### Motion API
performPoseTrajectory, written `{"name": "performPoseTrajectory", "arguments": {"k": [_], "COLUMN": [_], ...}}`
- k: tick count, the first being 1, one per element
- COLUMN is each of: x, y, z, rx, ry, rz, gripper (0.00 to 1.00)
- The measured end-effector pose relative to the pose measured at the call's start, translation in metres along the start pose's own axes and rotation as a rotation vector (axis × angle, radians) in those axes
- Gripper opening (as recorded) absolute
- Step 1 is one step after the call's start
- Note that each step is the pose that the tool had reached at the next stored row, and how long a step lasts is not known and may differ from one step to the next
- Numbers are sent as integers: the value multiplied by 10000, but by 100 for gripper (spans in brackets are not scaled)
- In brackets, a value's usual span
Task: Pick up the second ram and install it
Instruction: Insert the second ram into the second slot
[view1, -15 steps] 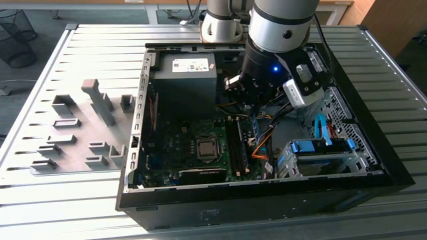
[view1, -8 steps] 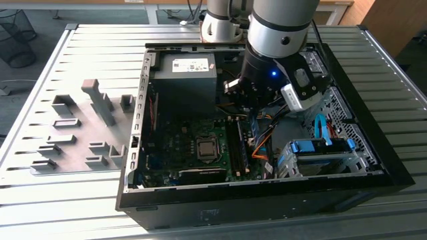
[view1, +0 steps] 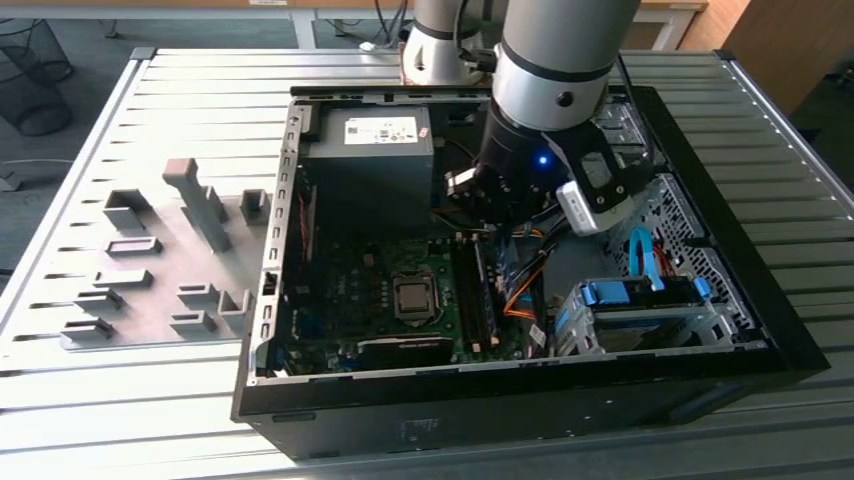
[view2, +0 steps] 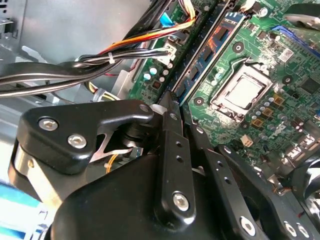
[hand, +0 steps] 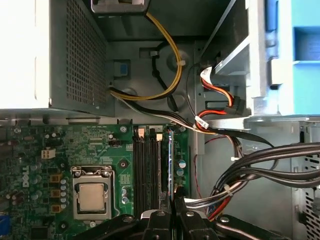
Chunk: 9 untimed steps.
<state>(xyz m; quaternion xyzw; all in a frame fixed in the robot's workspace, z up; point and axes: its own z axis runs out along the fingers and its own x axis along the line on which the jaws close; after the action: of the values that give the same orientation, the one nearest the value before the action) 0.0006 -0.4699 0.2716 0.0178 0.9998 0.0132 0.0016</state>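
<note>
My gripper (hand: 172, 207) is low inside the open computer case (view1: 747, 350), over the black memory slots (hand: 145, 165) beside the CPU socket (hand: 91, 196). Its fingers are shut on the second ram (hand: 171, 165), a thin blue stick seen edge-on. The stick lies along the slot farthest from the socket. In the second wrist view the gripper (view2: 171, 100) pinches the near end of the ram (view2: 210, 47), which runs away along the motherboard past the socket (view2: 243, 93). In the exterior view the gripper (view1: 487, 215) hangs over the slots' (view1: 474, 295) far end.
The power supply (view1: 371, 160) stands close behind the gripper. Bundled black and coloured cables (hand: 240, 165) cross just beside the slots. A blue drive cage (view1: 641, 300) is at the exterior view's right. Grey fixture blocks (view1: 174, 260) stand on the table outside the case.
</note>
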Motion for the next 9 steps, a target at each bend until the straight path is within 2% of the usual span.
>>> {"name": "performPoseTrajectory", "arguments": {"k": [3,9], "x": [0,0], "y": [-2,-2], "z": [48,59], "rx": [1,3], "ry": [47,53], "rz": [1,1], "gripper": [14,14]}}
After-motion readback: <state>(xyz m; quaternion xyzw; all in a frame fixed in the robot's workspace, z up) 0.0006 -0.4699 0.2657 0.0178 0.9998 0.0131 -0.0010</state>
